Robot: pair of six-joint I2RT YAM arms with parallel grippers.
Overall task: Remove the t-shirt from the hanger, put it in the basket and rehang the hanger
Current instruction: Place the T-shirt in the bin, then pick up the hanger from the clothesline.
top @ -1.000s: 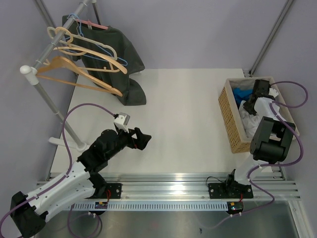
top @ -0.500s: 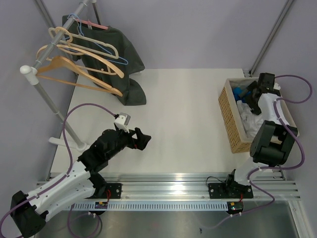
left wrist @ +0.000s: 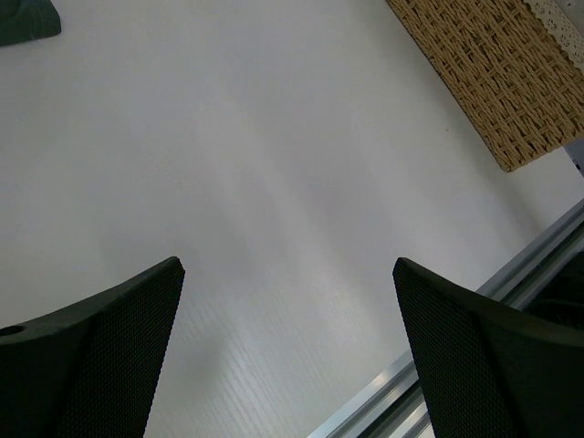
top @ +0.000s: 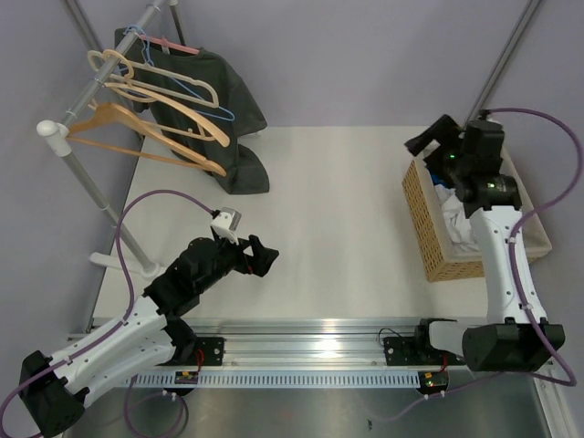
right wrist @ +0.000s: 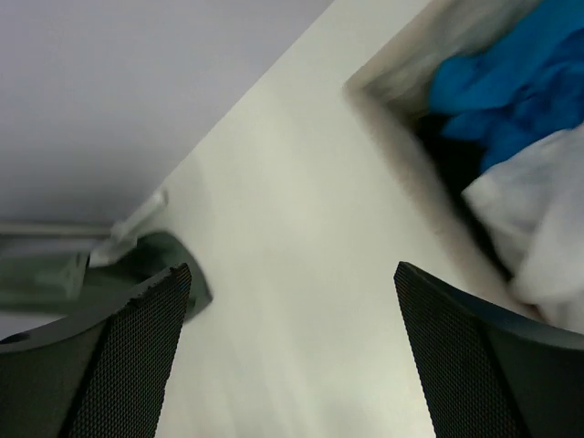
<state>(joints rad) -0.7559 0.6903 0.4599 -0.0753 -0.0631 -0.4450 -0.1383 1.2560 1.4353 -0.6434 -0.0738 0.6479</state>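
Note:
A dark grey t-shirt (top: 228,109) hangs on a hanger (top: 173,44) at the far end of the rack (top: 82,91), its hem resting on the table's far left corner. My left gripper (top: 260,255) hovers open over the near left of the table, well short of the shirt; between its fingers (left wrist: 91,356) is only bare table, and a corner of the t-shirt (left wrist: 27,18) shows far off. My right gripper (top: 429,141) is open and empty above the basket's far left corner, pointing left across the table. The shirt (right wrist: 155,251) shows blurred in the right wrist view.
Several empty wooden hangers (top: 155,128) and a blue hanger (top: 196,91) hang on the rack nearer its front end. A wicker basket (top: 422,214) at the right edge holds blue cloth (right wrist: 511,73) and white cloth (right wrist: 538,210). A metal rail (top: 301,328) runs along the near edge.
My right gripper opened, rose out of the basket and swung up and left over its far corner. The left arm has not moved.

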